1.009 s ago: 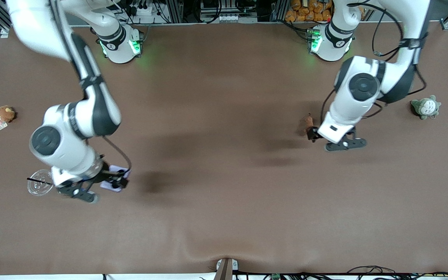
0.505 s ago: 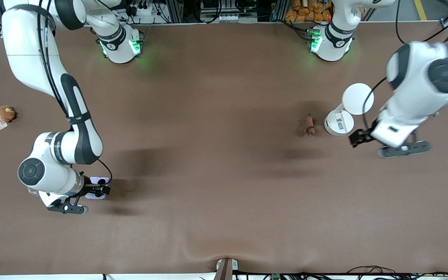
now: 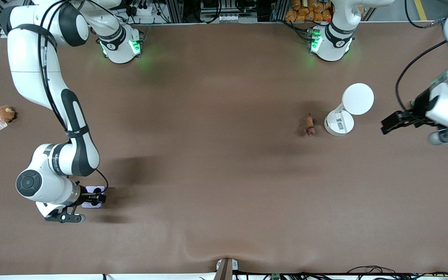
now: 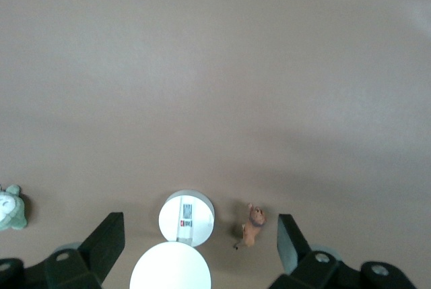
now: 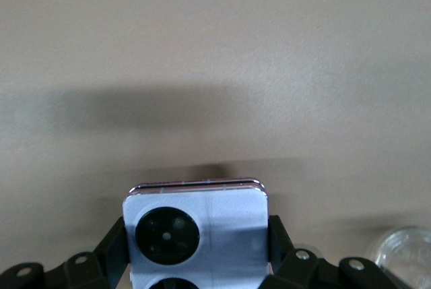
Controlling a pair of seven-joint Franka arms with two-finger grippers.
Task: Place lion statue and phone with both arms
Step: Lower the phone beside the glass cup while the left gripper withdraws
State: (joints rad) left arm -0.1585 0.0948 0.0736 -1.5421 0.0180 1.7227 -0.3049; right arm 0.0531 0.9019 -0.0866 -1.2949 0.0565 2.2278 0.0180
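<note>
We note the right gripper point(image 3: 98, 197) low at the right arm's end of the table point(image 3: 216, 186), clenched on the phone point(image 3: 91, 193). In the right wrist view the fingers point(image 5: 114, 252) press both side edges of the phone point(image 5: 196, 232), its face with black camera rings turned up, and a clear round lid point(image 5: 404, 255) shows at the edge of that view.

We note the left gripper point(image 3: 391, 123) up in the air over bare table toward the left arm's end, released and holding nothing; its fingers point(image 4: 106, 242) stand wide apart in the left wrist view.

We record the lion statue point(image 3: 309, 125) lying on the table just beside a white cylinder point(image 3: 338, 123), apart from the left gripper. A white disc point(image 3: 358, 98) sits by the cylinder, slightly farther from the front camera. The left wrist view shows the lion statue point(image 4: 253, 225) beside the cylinder point(image 4: 186, 216) and a grey-green plush point(image 4: 10, 208) at its margin.

A brown plush toy point(image 3: 4, 113) rests at the table edge at the right arm's end.
</note>
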